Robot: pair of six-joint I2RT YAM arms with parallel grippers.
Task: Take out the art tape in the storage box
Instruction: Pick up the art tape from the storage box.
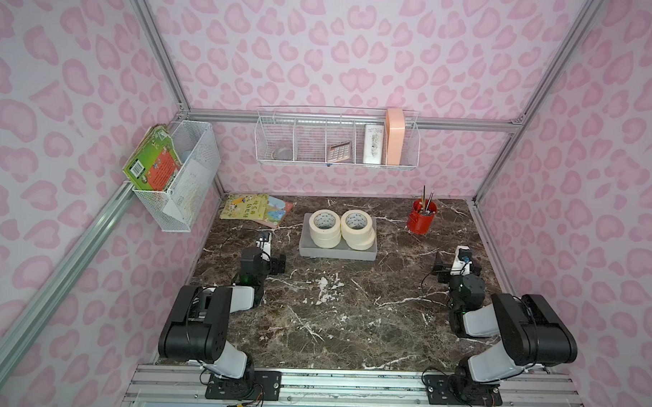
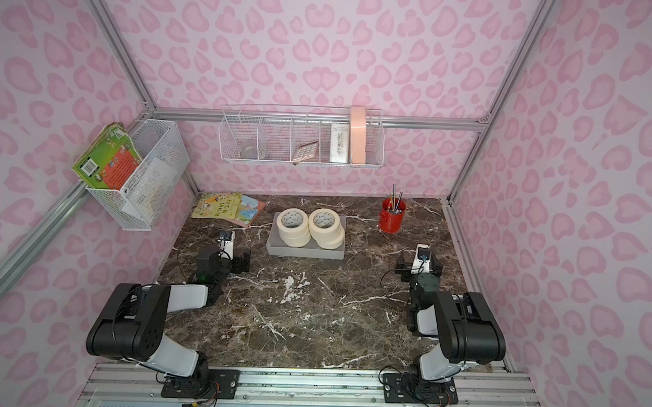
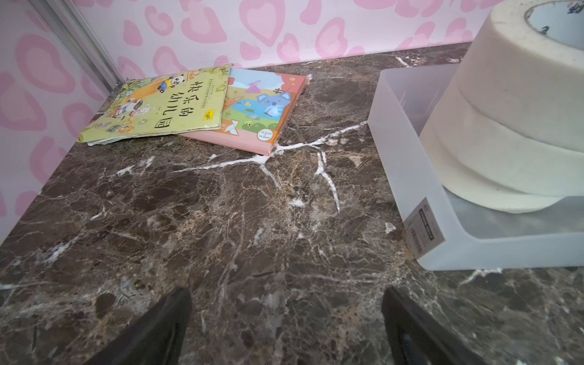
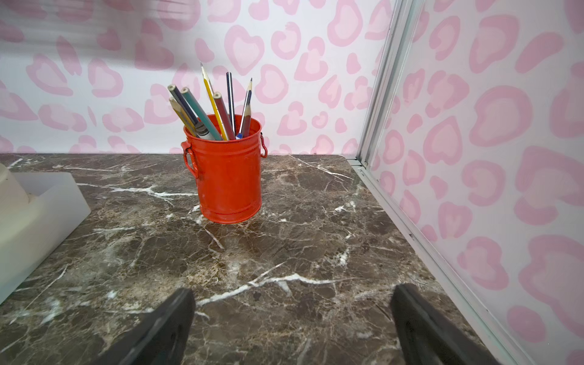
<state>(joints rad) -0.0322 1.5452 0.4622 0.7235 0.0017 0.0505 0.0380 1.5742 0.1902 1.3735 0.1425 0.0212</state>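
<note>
The art tape stands as two side-by-side stacks of cream rolls [image 1: 325, 237] [image 2: 293, 233] inside the storage box [image 1: 330, 252] [image 2: 300, 251], a shallow grey translucent tray at the back middle of the marble table. In the left wrist view the nearer tape stack [image 3: 512, 94] rises above the box wall [image 3: 407, 158]. My left gripper [image 1: 265, 247] [image 3: 286, 294] hovers low over the table left of the box, open and empty. My right gripper [image 1: 458, 259] [image 4: 294, 292] is open and empty too, well right of the box [image 4: 41, 215].
Two picture books [image 1: 255, 207] [image 3: 189, 104] lie at the back left corner. A red bucket of pencils [image 1: 422, 215] [image 4: 227, 177] stands at the back right. White wire baskets [image 1: 338, 137] [image 1: 180, 177] hang on the walls. An aluminium frame rail [image 4: 410, 234] edges the table's right side.
</note>
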